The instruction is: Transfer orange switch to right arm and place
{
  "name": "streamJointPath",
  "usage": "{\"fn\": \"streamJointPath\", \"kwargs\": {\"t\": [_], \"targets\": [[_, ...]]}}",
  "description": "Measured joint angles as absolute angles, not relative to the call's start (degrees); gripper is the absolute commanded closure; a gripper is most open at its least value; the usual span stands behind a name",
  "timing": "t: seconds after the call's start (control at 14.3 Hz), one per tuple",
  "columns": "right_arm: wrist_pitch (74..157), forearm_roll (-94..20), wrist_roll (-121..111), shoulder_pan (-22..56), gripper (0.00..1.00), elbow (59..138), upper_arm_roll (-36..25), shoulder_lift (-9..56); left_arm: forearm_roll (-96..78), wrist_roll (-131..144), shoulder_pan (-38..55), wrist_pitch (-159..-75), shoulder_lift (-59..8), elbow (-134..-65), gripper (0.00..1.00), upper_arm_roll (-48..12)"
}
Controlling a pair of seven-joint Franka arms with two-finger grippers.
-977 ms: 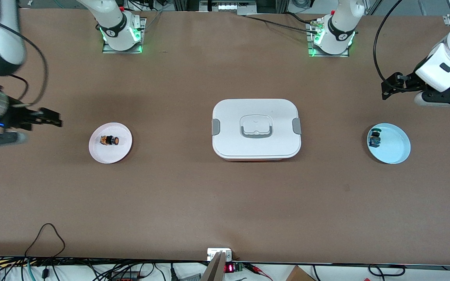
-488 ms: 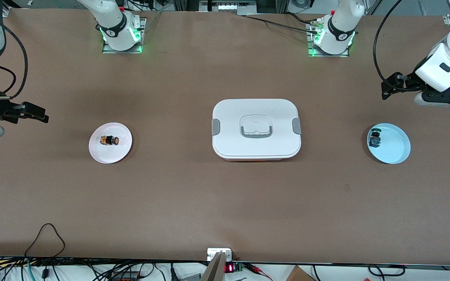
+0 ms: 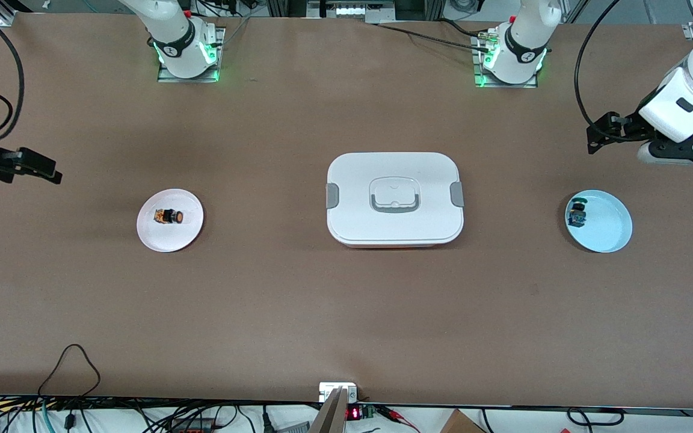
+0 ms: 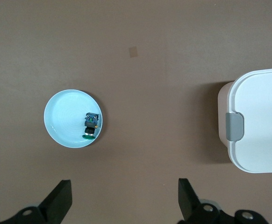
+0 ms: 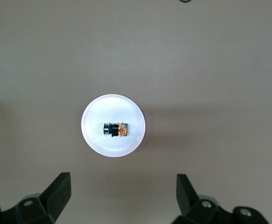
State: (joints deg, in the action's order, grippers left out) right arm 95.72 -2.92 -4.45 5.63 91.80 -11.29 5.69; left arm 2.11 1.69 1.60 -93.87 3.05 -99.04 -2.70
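The orange switch lies on its side on the pink plate, toward the right arm's end of the brown surface. Nothing is touching it. From the front you can see its round orange cap. The right wrist view looks straight down on it and shows more: a black barrel at one end and a tan-orange body at the other, right in the middle of the plate.

The right gripper hangs in the air over the bare surface at the right arm's end, well apart from the plate. In the front view its dark fingers and much of its body show. The right wrist view shows its two black fingers spread wide apart with nothing between them.

The left gripper hangs over the surface at the left arm's end, near the blue plate. Its fingers are also spread wide and hold nothing, which only the left wrist view makes plain. That view also shows a small blue part with a green cap lying near the blue plate's rim.

A white box with a lid and grey clips sits in the middle, between the two plates.
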Motion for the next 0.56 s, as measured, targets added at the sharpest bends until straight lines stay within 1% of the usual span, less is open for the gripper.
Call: {"fn": "streamJointPath", "kwargs": {"t": [0.28,0.56], "targets": [[91.1,-2.8,-4.2,5.6,0.0,91.8,-11.2,3.3,2.1,1.7,1.6,-93.9,3.0,-99.0,0.0,-2.7],[90.1,-2.8,-3.6,5.6,0.0,91.8,-11.2,2.5,2.1,1.7,1.6,-93.9,3.0,-99.0,0.0,-2.7]]}}
